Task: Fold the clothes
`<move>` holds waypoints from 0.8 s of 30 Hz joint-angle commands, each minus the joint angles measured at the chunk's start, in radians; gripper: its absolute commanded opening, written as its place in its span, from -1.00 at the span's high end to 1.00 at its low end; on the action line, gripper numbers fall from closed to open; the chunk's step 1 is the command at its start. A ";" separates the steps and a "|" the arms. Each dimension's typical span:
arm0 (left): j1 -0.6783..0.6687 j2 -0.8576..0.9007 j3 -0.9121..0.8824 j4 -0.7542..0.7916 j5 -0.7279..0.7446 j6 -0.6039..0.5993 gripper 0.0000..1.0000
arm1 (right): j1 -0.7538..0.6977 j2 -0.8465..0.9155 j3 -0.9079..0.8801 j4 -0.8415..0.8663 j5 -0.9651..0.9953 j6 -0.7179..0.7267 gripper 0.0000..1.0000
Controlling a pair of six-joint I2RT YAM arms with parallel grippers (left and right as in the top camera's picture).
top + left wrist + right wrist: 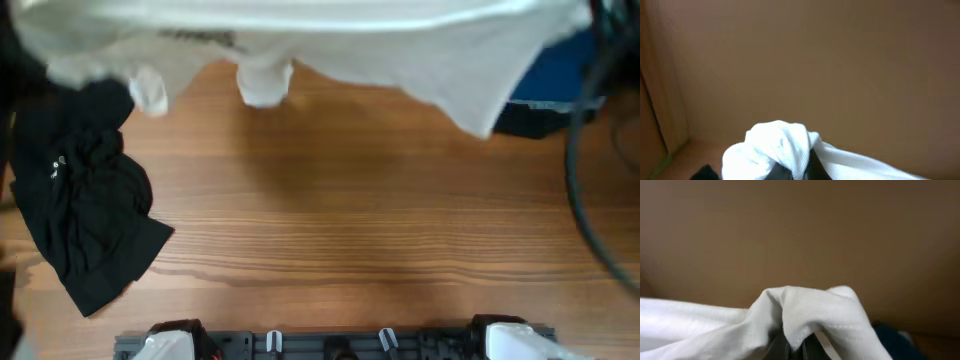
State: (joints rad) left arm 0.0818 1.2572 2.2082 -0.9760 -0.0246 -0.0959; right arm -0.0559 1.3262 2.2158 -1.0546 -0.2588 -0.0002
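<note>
A white garment [330,40] hangs stretched across the top of the overhead view, held up off the wooden table [350,210]. My left gripper [800,170] is shut on a bunched white edge [775,150] of it. My right gripper [805,350] is shut on another bunched white edge [810,310]. Neither gripper shows in the overhead view; they are at or beyond its edge. A crumpled black garment [90,210] lies on the table at the left.
A dark blue item [555,80] lies at the back right, also visible in the right wrist view [895,340]. Black cables [590,200] run along the right edge. The arm bases [340,342] sit at the front edge.
</note>
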 commanded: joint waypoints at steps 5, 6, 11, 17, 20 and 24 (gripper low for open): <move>0.010 -0.002 0.002 -0.010 -0.049 -0.016 0.92 | -0.007 0.023 -0.002 -0.031 0.053 -0.026 0.91; 0.010 0.013 0.002 -0.009 -0.053 -0.016 0.92 | -0.007 0.034 -0.002 -0.031 0.053 -0.026 0.91; 0.010 0.126 0.002 0.000 -0.055 -0.016 0.92 | -0.007 0.131 -0.002 -0.011 0.053 -0.026 0.91; 0.014 0.317 0.002 0.117 -0.055 -0.016 0.92 | -0.007 0.311 -0.002 0.114 0.053 -0.023 0.92; 0.022 0.418 0.002 0.243 -0.056 -0.018 0.92 | -0.007 0.414 -0.002 0.245 0.061 -0.012 0.92; 0.027 0.518 0.002 0.470 -0.089 -0.043 0.92 | -0.007 0.512 -0.002 0.418 0.072 0.043 0.92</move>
State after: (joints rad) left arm 0.0814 1.7168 2.2070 -0.6434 -0.0292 -0.1139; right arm -0.0483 1.7744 2.2135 -0.7197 -0.2543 0.0036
